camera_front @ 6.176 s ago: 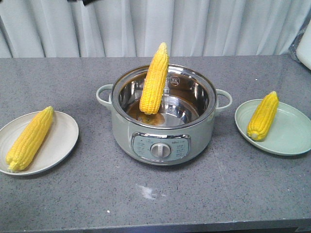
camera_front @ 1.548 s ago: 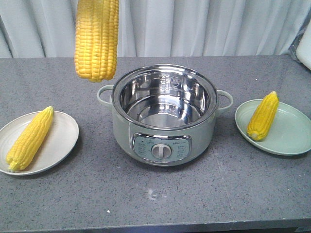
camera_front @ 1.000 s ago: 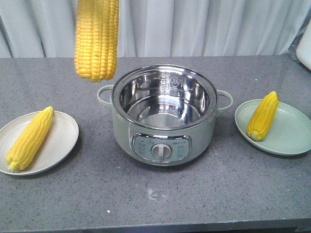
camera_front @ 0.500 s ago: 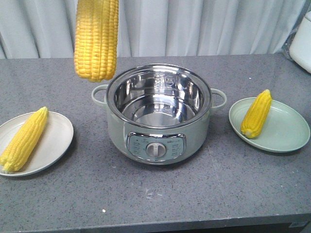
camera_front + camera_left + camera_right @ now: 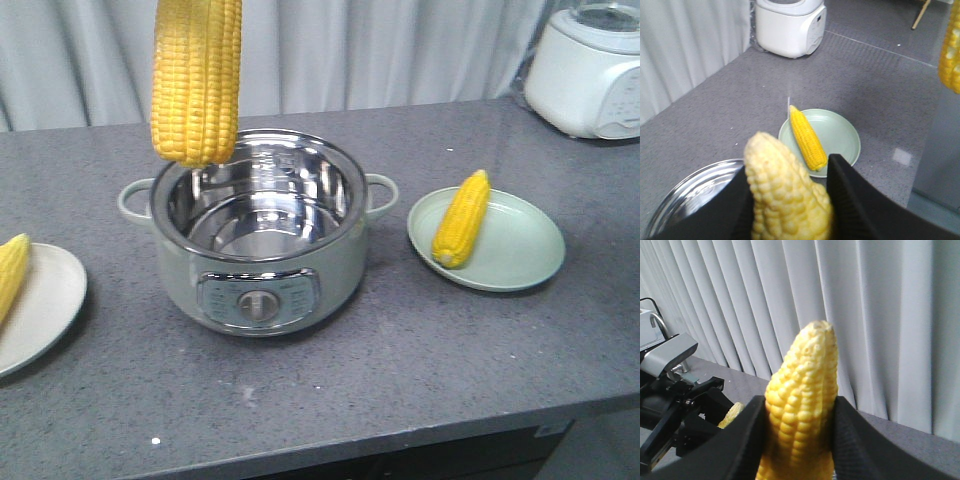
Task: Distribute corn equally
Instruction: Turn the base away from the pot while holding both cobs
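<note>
Left hand (image 5: 790, 170) closed on cob 1 (image 5: 785, 205), above the pot (image 5: 685, 200) rim. On surface (image 5: 420, 380): cob 2 (image 5: 10, 275) on cream plate (image 5: 45, 300), cob 3 (image 5: 462, 218) on green plate (image 5: 520, 250). Right hand (image 5: 799, 402) closed on cob 4 (image 5: 802, 375), raised before the curtain (image 5: 880, 315).

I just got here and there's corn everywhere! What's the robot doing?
It is sharing out corn. The left tool grips one cob in the air, and the right tool grips a second cob. The pot is empty. The green plate has a third cob lying on it, and the white plate has a fourth cob.
</note>
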{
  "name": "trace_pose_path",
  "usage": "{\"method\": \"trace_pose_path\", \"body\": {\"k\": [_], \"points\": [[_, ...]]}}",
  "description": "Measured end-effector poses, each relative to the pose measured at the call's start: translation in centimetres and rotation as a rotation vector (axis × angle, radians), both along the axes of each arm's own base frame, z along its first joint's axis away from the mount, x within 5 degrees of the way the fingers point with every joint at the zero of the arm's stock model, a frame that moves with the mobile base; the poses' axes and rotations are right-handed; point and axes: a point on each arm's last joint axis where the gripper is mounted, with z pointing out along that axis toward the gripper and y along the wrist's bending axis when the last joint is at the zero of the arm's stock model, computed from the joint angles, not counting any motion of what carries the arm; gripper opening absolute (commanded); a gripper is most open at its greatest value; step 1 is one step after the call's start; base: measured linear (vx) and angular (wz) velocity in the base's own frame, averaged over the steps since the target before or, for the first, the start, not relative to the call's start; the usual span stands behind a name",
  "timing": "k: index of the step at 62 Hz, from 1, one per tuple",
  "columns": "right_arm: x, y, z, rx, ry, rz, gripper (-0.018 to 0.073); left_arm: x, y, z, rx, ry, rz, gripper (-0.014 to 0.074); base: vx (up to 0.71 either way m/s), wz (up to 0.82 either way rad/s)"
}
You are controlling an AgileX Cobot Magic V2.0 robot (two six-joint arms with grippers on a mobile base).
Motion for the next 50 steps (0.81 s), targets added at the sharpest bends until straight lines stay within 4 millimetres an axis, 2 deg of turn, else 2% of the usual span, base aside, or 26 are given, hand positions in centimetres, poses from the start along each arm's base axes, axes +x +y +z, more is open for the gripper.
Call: {"method": "trace_pose_path", "body": {"k": [50], "points": [[0.00, 0.00, 0.00, 0.001, 0.001, 0.000, -0.0001, -0.01, 0.00, -0.01, 0.001, 0.001, 0.000, -0.0008, 0.00, -0.30]]}}
